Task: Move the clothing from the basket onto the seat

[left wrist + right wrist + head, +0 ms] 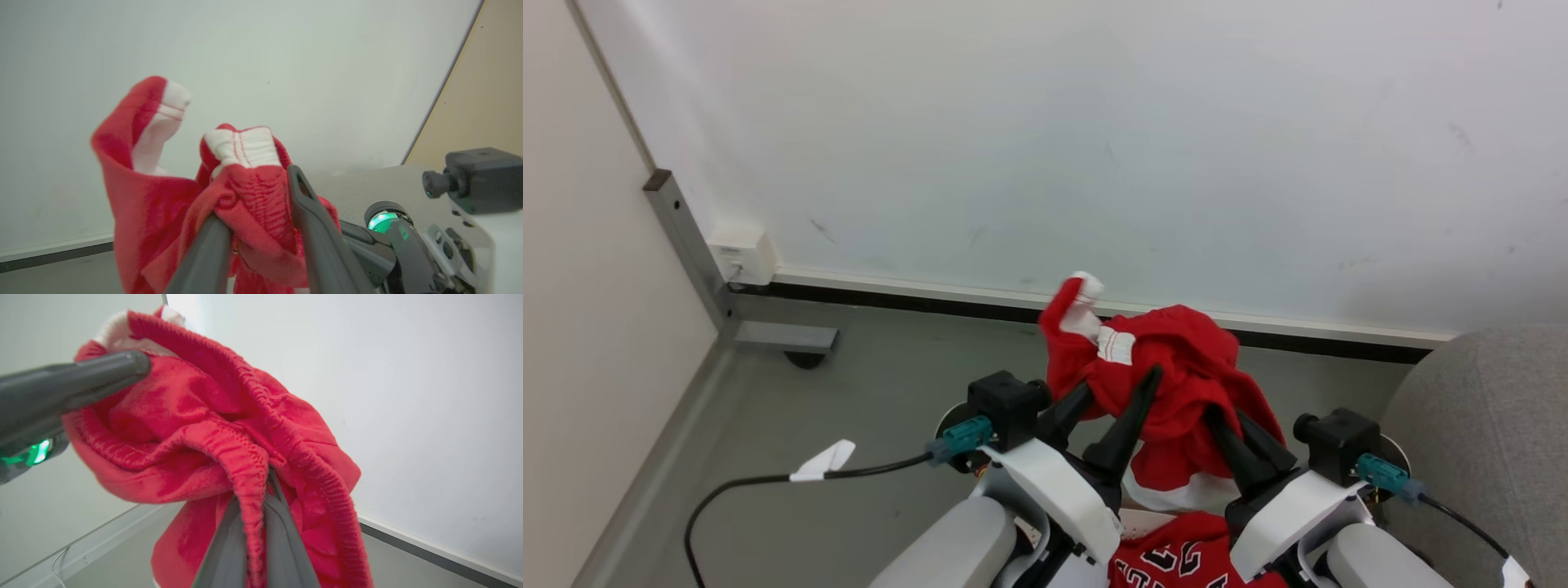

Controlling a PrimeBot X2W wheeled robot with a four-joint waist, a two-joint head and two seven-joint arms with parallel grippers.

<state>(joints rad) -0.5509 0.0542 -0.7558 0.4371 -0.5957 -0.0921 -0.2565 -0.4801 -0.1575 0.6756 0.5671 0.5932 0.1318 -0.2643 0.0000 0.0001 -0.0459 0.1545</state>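
The red shorts (1176, 347) hang in the air before the white wall, above the jersey (1176, 563). The left gripper (1122, 380) is opening to let go of the cloth, the right gripper (1227, 418) is clamped on a fold. The grey sofa (1486, 425) is to the right.

The left dark two-fingered gripper (1121, 382) and the right dark two-fingered gripper (1227, 418) are each made up of 2 long, tapering fingers in matt charcoal. Each is carried on a glossy white angular wrist cover (1058, 490), behind which a rounded pale-grey forearm shell (956, 547) is seen. A boxy black camera housing (1005, 398) with a round knob is mounted beside each wrist, and a teal plug (968, 434) is fitted below it. From the left plug a thin black cable (874, 469) is led away, marked with a white paper tag (823, 461). A glowing green ring light (382, 219) is set at the right wrist, and small dark round fittings are seen in the white plate (461, 245) there.
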